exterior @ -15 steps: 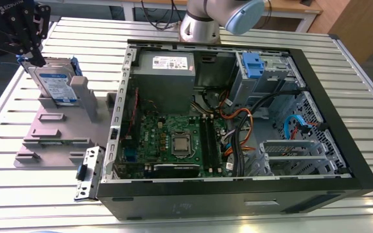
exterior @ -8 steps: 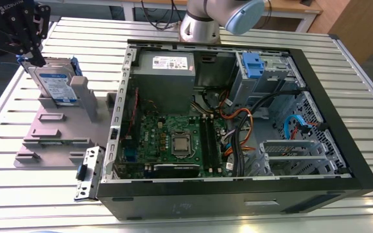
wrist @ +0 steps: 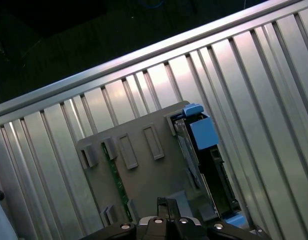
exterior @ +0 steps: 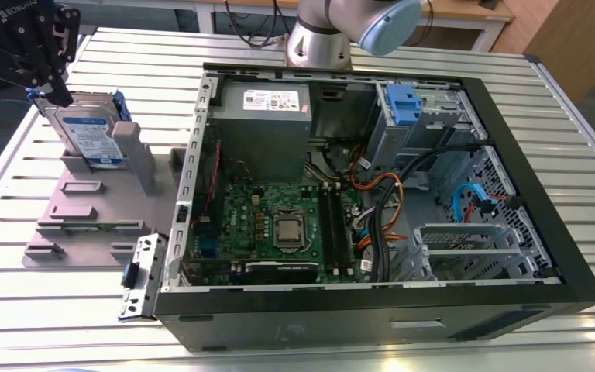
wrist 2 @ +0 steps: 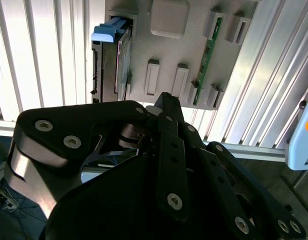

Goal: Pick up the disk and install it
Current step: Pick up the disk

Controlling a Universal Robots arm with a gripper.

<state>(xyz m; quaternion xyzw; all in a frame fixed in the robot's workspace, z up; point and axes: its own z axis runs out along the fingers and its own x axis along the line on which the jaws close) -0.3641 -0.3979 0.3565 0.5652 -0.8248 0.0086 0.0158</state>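
Observation:
The disk (exterior: 89, 133) stands upright on its edge in a slot at the far end of a grey holder plate (exterior: 80, 213), at the exterior view's left. It is silver with a white-and-blue label and blue rails. My black gripper (exterior: 58, 91) hangs just above the disk's upper corner, apart from it and holding nothing. In both wrist views the disk (wrist 2: 119, 60) (wrist: 204, 165) shows edge-on, with its blue rail end beyond the gripper body (wrist 2: 164, 102) (wrist: 166, 222).
An open computer case (exterior: 380, 298) lies on the slatted metal table (exterior: 566, 116), to the right of the plate. It holds a motherboard, cables and a drive bay with a blue clip (exterior: 401, 105). A green memory stick (wrist 2: 209, 55) sits in the plate. My arm's base (exterior: 324, 35) stands behind the case.

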